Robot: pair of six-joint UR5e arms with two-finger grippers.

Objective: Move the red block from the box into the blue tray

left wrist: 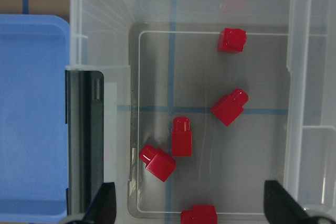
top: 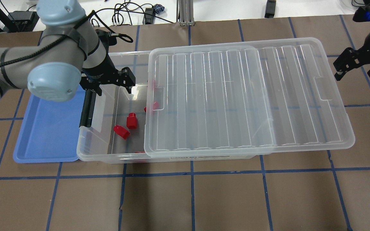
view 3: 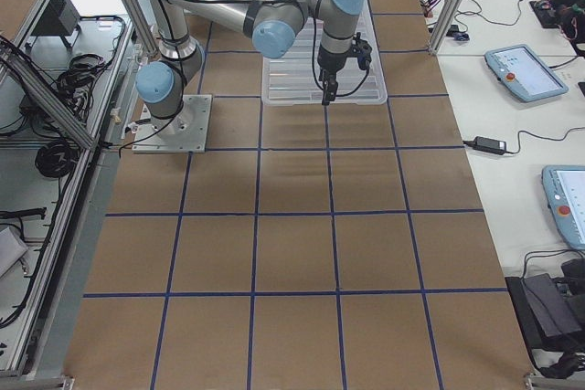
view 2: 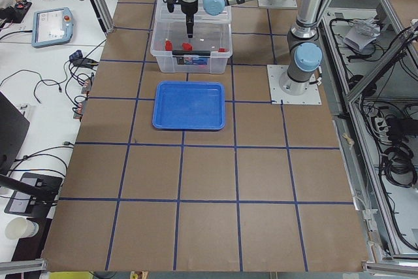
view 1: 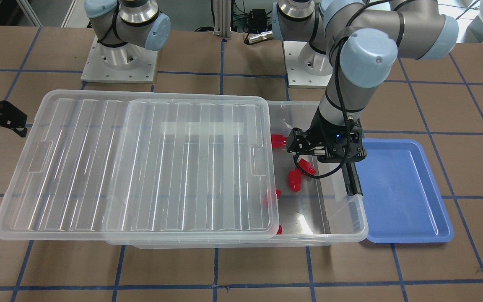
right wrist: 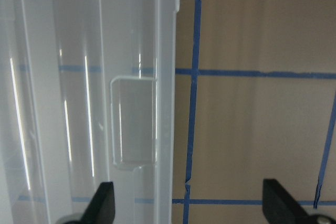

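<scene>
Offset lid (view 1: 141, 167) leaves 5 red blocks (left wrist: 181, 136) reachable in the box (view 1: 346, 218); left gripper (left wrist: 191, 204), jaws spread, hovers above them beside blue tray (left wrist: 31, 114).

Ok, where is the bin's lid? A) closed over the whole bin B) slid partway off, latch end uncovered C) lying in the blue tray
B: the lid overhangs one end of the box, leaving red blocks by the black latch uncovered.

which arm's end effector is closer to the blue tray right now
Left. The left end effector hangs over the uncovered end of the box, next to the blue tray. The right end effector is beyond the far end of the lid, at the opposite end of the box.
</scene>
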